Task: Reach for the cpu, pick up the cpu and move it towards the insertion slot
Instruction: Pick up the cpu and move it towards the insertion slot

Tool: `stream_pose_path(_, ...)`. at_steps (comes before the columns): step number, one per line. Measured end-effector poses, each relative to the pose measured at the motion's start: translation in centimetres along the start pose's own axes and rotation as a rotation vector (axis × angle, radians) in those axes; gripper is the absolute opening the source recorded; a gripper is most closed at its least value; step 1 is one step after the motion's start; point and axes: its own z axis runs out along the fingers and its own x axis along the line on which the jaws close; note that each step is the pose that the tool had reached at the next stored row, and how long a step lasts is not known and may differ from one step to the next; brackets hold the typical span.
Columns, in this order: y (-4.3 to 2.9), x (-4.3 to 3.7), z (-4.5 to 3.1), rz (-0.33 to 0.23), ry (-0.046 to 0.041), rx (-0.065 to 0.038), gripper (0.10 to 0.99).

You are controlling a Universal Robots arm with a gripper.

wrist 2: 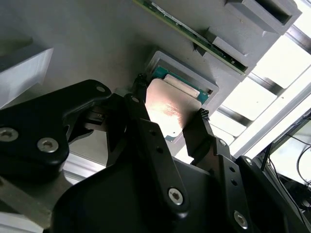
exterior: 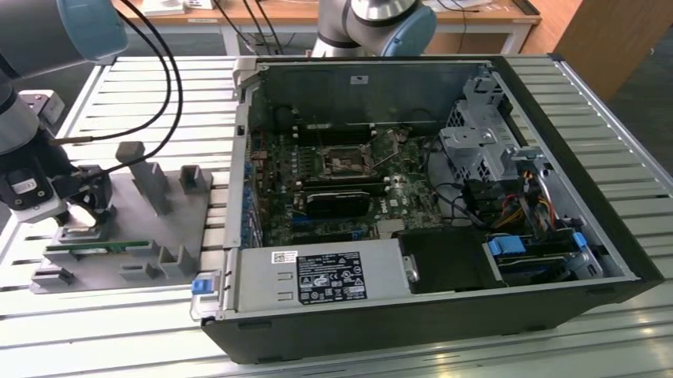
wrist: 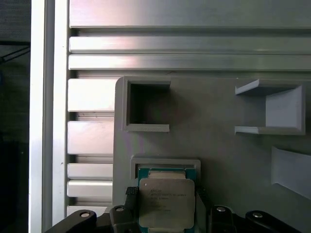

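Your gripper [wrist 2: 171, 98] is closed on the cpu [wrist: 166, 201], with one black finger [wrist 2: 204, 128] against each of two opposite edges. The chip lies flat with its silver-grey lid up and a green rim showing. Its edges are square to its pocket in the grey holder [wrist: 218, 145]. It is near enough square that you can't call a long axis. The insertion slot [exterior: 343, 162] is well apart, inside the open computer case [exterior: 421, 315] on the slatted counter [exterior: 158, 94].

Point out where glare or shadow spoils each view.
Second wrist view: pinkish glare washes out the cpu top; first wrist view: even light, only the square pocket is shadowed; exterior view: the table slats shine, the computer case interior is dim.
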Motion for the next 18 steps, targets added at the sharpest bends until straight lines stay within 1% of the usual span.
stream_pose_path(18, 0.01, 0.0, -0.33, 0.0, 0.0001, 0.0, 0.545)
